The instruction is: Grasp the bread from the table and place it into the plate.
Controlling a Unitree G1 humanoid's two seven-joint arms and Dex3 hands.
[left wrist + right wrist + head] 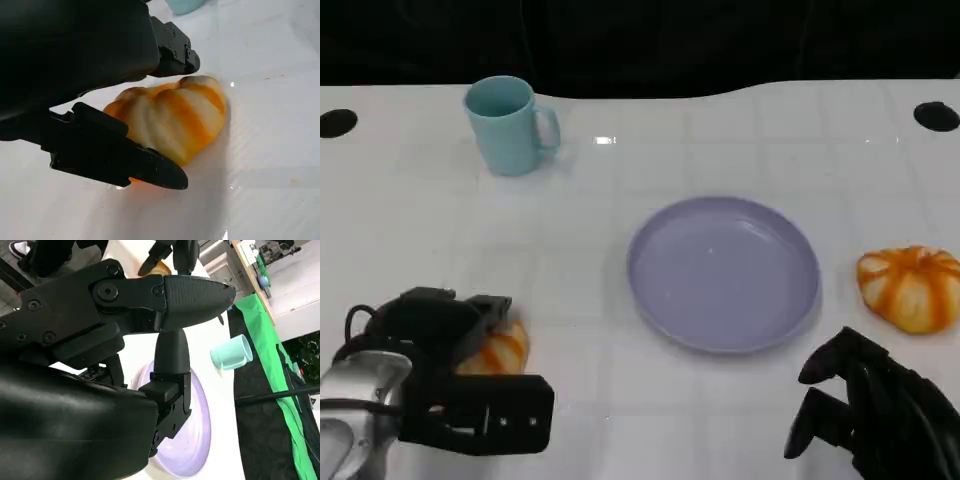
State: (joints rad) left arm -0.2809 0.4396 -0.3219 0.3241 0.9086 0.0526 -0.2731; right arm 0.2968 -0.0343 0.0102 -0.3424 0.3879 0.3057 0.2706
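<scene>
A striped orange-and-white bread lies on the white table at the lower left. My left hand is over it, and its fingers are open on both sides of the bread, which still rests on the table. The lilac plate sits mid-table with nothing on it. A second striped bread lies right of the plate. My right hand hovers near the front right edge with nearly closed fingers and holds nothing; beyond them is the plate.
A light blue mug stands at the back left, far from both hands; the mug also appears past the plate in the right wrist view. Black holes mark the table's far corners. Green cloth hangs beyond the table edge.
</scene>
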